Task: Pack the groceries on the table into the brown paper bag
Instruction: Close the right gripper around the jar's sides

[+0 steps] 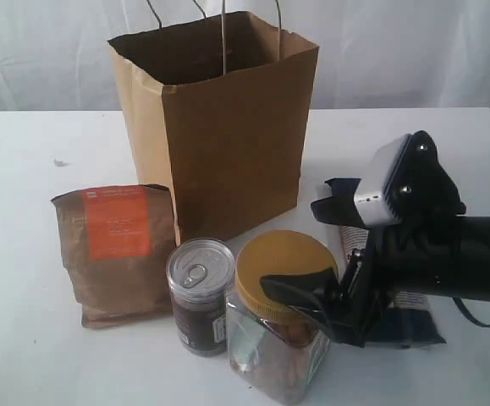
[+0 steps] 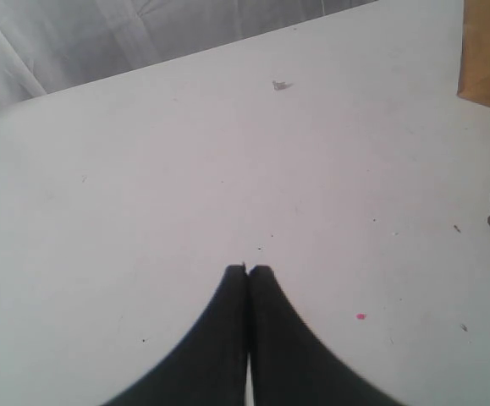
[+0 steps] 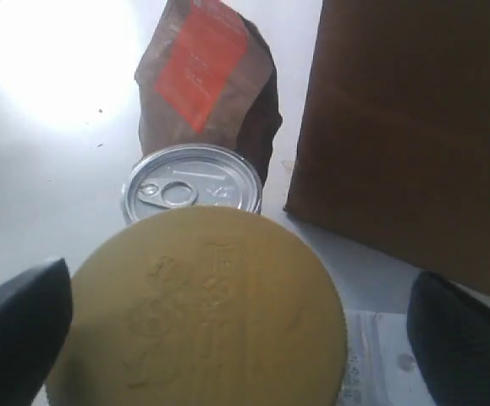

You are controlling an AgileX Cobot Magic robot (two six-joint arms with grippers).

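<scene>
End effector on right [image 3: 240, 326] spread wide astride yellow-lidded jar [image 1: 278, 254]; left end effector [image 2: 246, 272] pressed together above table [image 2: 185, 169].

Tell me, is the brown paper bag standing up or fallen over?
Standing up. The brown paper bag sits upright on the table, its mouth open at the top.

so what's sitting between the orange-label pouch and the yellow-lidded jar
The pull-tab can stands between the pouch and the jar, clearest in the exterior view.
</scene>
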